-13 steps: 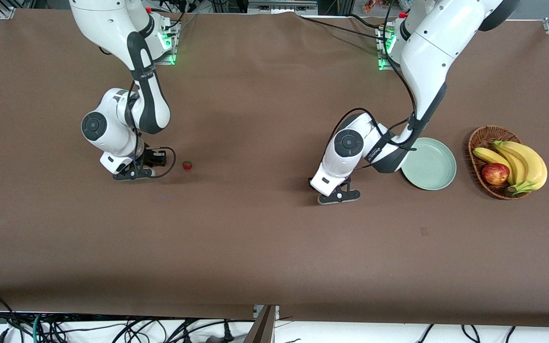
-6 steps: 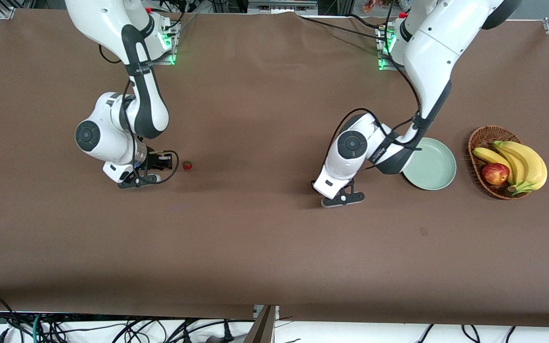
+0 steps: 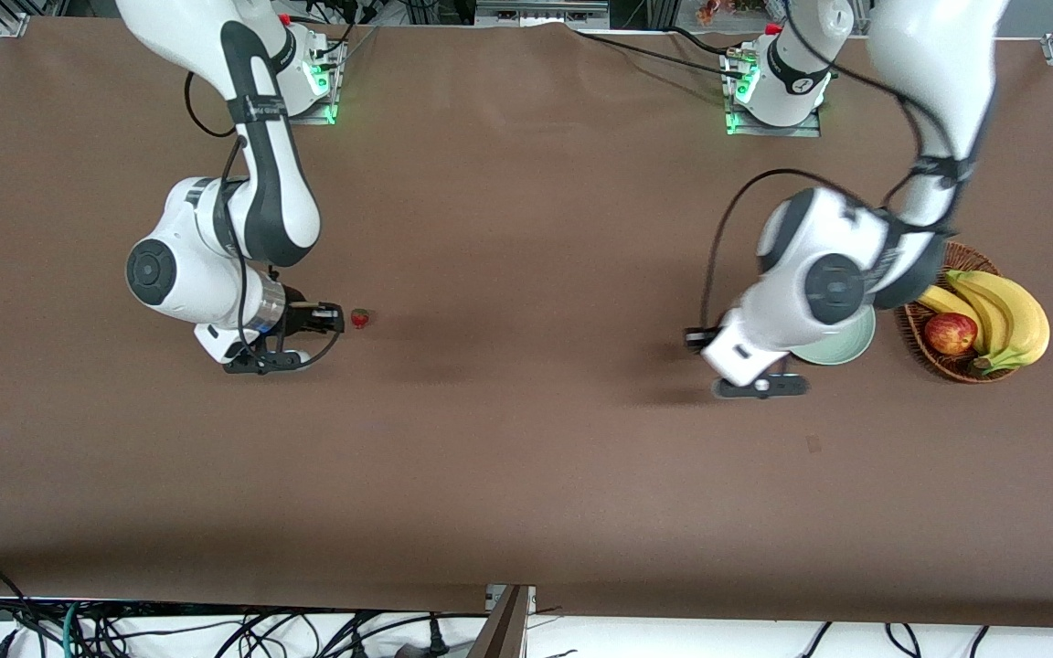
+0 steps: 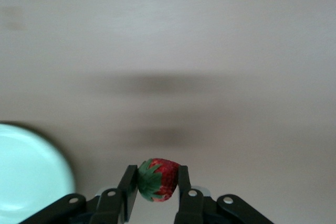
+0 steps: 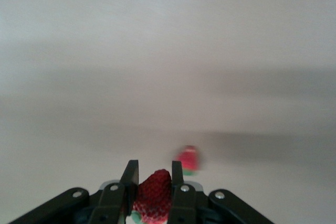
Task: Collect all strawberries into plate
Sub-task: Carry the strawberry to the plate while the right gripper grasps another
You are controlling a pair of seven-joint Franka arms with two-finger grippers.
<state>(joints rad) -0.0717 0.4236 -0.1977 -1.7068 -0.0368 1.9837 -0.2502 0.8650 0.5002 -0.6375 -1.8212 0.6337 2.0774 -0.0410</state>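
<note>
My left gripper (image 4: 156, 174) is shut on a strawberry (image 4: 157, 180) with its green cap showing. In the front view this gripper (image 3: 696, 338) hangs over the bare table beside the mint-green plate (image 3: 846, 345), which the left wrist partly hides. The plate's rim also shows in the left wrist view (image 4: 31, 171). My right gripper (image 5: 154, 170) is shut on a second strawberry (image 5: 152, 195). A third strawberry (image 5: 188, 160) lies on the table just ahead of it. In the front view that berry (image 3: 360, 318) lies right beside the right gripper (image 3: 329, 317). Neither held berry shows in the front view.
A brown wicker basket (image 3: 918, 267) with bananas (image 3: 1006, 311) and a red apple (image 3: 950, 333) stands beside the plate, toward the left arm's end of the table. The brown table cover (image 3: 526, 457) lies under everything.
My left arm has swung from the middle of the table toward the plate with its strawberry. My right gripper has shifted a little closer to the strawberry on the table.
</note>
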